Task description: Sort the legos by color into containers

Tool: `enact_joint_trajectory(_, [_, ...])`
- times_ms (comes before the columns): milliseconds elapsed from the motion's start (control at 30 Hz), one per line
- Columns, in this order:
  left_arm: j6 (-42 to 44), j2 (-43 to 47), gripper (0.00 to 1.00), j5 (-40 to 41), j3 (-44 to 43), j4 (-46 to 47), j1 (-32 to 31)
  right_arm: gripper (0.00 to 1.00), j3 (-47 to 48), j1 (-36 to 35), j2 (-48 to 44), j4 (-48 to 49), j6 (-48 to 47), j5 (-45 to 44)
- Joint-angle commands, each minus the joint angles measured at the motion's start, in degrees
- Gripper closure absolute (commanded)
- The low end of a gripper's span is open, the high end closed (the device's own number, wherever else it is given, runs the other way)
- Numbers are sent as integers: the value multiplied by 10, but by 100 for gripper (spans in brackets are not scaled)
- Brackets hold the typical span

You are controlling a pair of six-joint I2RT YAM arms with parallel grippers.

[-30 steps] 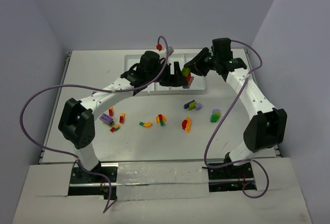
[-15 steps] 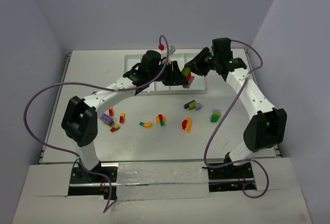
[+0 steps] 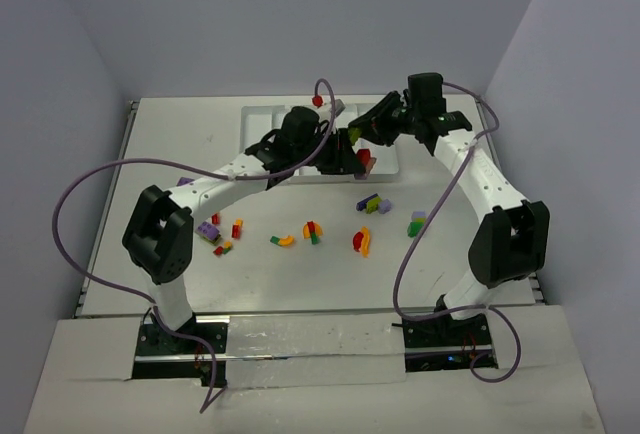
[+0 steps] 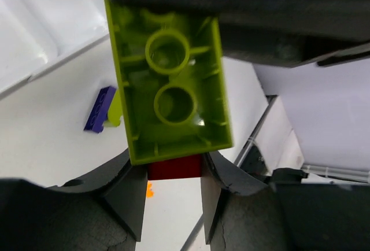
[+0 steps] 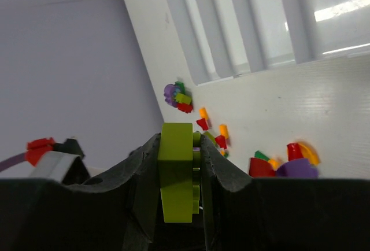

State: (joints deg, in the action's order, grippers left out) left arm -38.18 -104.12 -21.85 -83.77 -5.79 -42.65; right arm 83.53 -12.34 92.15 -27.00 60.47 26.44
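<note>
My left gripper hangs over the right end of the white tray, shut on a small red lego. In the left wrist view the red lego sits between the fingers of the gripper. My right gripper meets it from the right, shut on a lime green lego. That lego's hollow underside fills the left wrist view, right against the red one. In the right wrist view the lime lego stands edge-on in the gripper.
Loose legos lie on the table in front of the tray: a purple and lime pair, a green and lime pair, red and orange pieces, a mixed cluster, and several at the left. The tray's compartments show behind.
The left arm has swung a little right. The right gripper has moved slightly left, so the lime lego now sits just above the red one.
</note>
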Motion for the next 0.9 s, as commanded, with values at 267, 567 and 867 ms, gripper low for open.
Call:
enact_joint_trajectory(267, [72,53,100,-1,38,-32,39,100,157,15,101,-35,-297,-119])
enact_joint_trajectory(567, [107,92,100,-114,76,-26,121,100,217,8,242,-94,-476,-190])
enact_joint_trajectory(867, [143,104,100,-143,60,-33,154,84,191,-1,271,-55,-569,-258])
